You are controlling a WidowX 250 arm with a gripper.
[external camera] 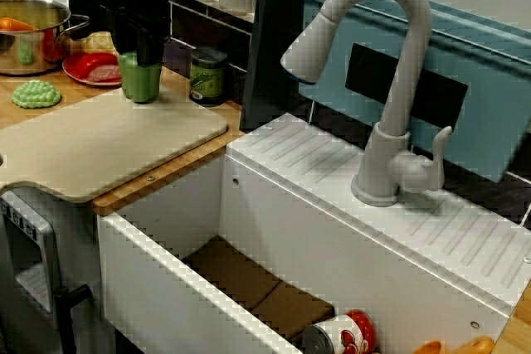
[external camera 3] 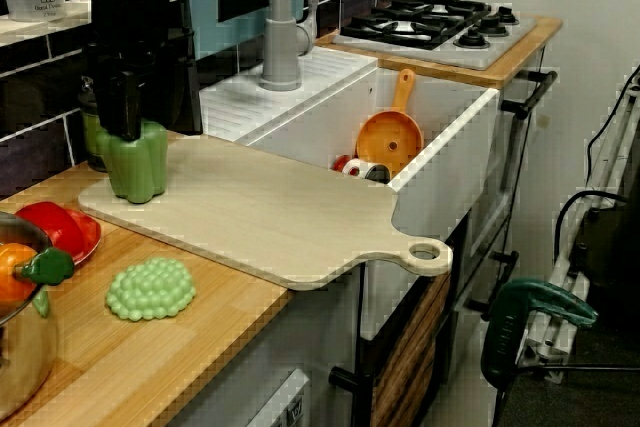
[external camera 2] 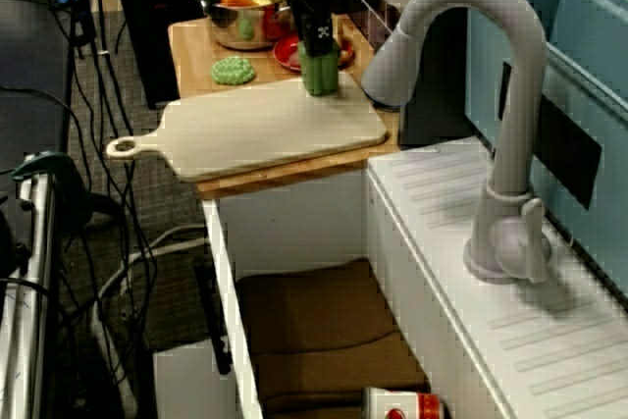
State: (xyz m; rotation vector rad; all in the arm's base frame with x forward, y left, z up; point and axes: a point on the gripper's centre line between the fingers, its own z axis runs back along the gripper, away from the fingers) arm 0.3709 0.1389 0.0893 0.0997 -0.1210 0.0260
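Fingers grip green pepper — upright on cutting board.

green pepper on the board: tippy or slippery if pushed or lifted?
The green pepper looks like glossy moulded plastic: probably stiff, light, somewhat slippery. It stands upright on the cutting board, slightly taller than wide, so a high push may tip it.

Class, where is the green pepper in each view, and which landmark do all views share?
View across the sink: green pepper upper left.
View along the sink: green pepper top centre.
View from the pot end: green pepper at left.
Shared landmark: the cutting board it stands on.
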